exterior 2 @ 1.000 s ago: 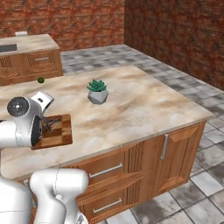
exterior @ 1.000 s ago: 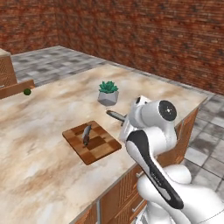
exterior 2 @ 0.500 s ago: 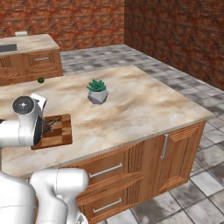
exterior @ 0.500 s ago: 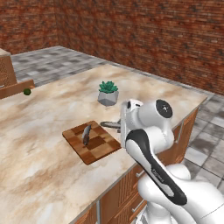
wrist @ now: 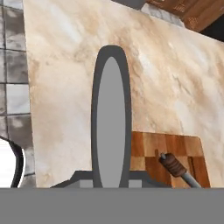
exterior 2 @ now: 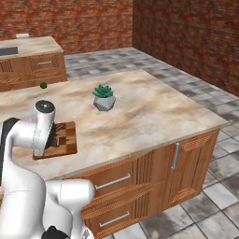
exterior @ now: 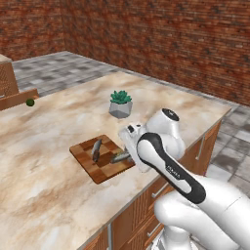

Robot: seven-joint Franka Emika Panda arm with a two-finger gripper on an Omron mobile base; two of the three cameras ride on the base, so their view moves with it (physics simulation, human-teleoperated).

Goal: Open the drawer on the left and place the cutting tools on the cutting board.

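Pincer: the pincer (wrist: 111, 178) is clamped on the second cutting tool (exterior: 120, 157), whose flat grey blade stands up between the fingertips in the hand view.
Held tool's place: it hangs at the right edge of the cutting board (exterior: 100, 160), very low over it. Whether it already touches the wood cannot be told.
Other tool: the first cutting tool (exterior: 96, 150) lies flat on the board's far-left part, its dark handle pointing toward the held one. The two are near each other but apart.
Board's place: on the near side of the desk (exterior: 58, 117), close to the front edge, with the potted plant (exterior: 120, 103) beyond it and the small green fruit (exterior: 30, 102) far off to the left.
Just changed: a second ago the arm carried the tool higher, over bare desk to the right of the board. It has since come down and leftward, bringing the tool over the board's edge. The grip has not loosened during that move, and the board and the first tool have not shifted.
Meaning for the task: one tool is already delivered and the last one is on its final approach, so the job looks almost done.
Next need: probably a little more descent and then a release. The spot is near the edge, so the tool could end up partly off the board.
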